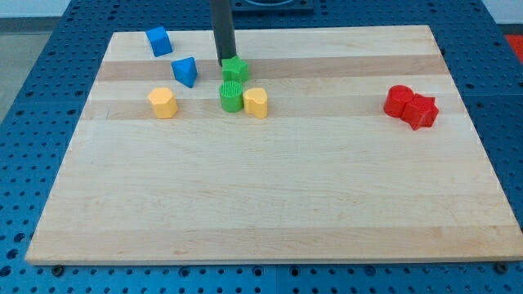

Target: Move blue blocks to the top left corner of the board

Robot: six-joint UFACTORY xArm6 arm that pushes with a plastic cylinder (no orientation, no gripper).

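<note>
Two blue blocks lie near the board's top left. One blue block (158,41) sits close to the top left corner. The other blue block (185,71), wedge-like, lies below and to its right. My tip (225,60) comes down from the view's top and rests just left of a green block (235,69), about touching it. The tip is to the right of the lower blue block, with a clear gap between them.
A green cylinder (231,96) stands below the green block, with a yellow block (256,103) touching its right side. Another yellow block (163,103) lies further left. Two red blocks (399,100) (422,111) touch each other at the right. The wooden board (270,204) lies on a blue perforated table.
</note>
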